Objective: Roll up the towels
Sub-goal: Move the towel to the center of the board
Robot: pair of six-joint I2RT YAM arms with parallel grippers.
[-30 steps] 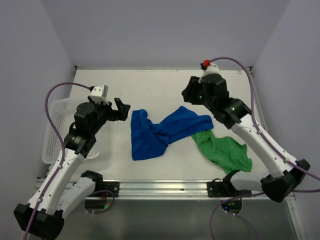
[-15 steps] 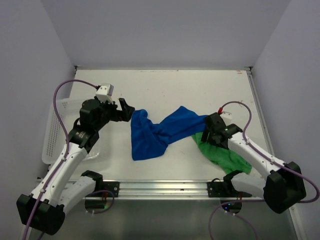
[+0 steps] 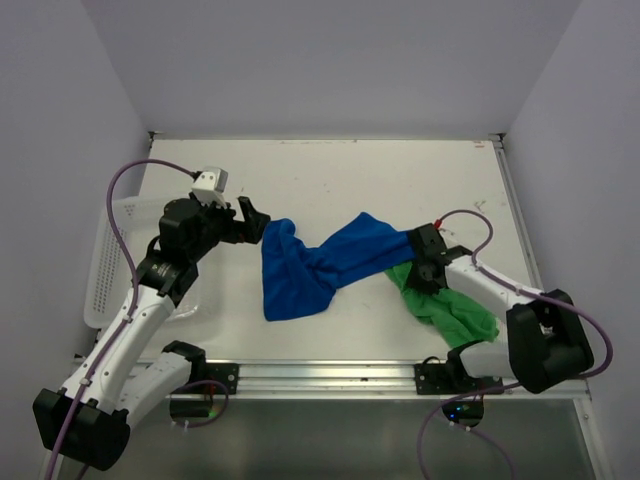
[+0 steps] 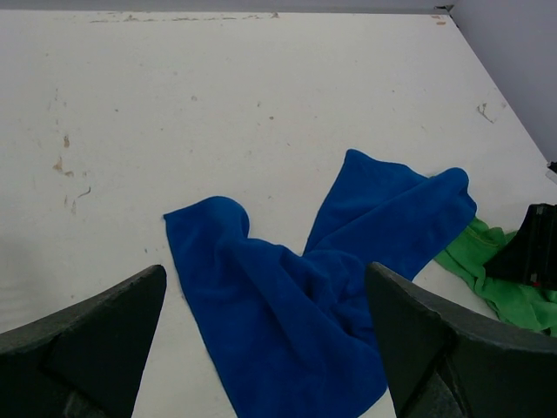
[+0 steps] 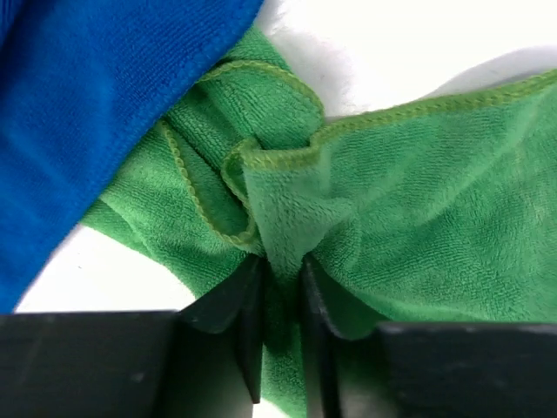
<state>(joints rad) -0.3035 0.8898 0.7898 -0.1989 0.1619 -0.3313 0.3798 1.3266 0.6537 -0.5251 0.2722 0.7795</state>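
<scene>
Right, R gripper (image 5: pixel 280 272) is down on the green towel (image 5: pixel 409 192), jaws nipped tight on a bunched fold of it, and the pinch is clear in the wrist cam. That green towel lies crumpled on the table (image 3: pixel 330 175), right side, toward the near edge, not rolled. The blue towel (image 3: pixel 300 268) sits mid-table, twisted into a loose V, also unrolled. Its right end lies over the green one's top edge, just beside the pinch. L gripper (image 3: pixel 250 218) is at the blue towel's far left corner, fingers (image 4: pixel 96 335) spread wide w/ the cloth and bare table showing below. It's hovering well clear of it. White mesh basket (image 3: pixel 105 265) sits at the table's left edge, partly behind the L arm.
</scene>
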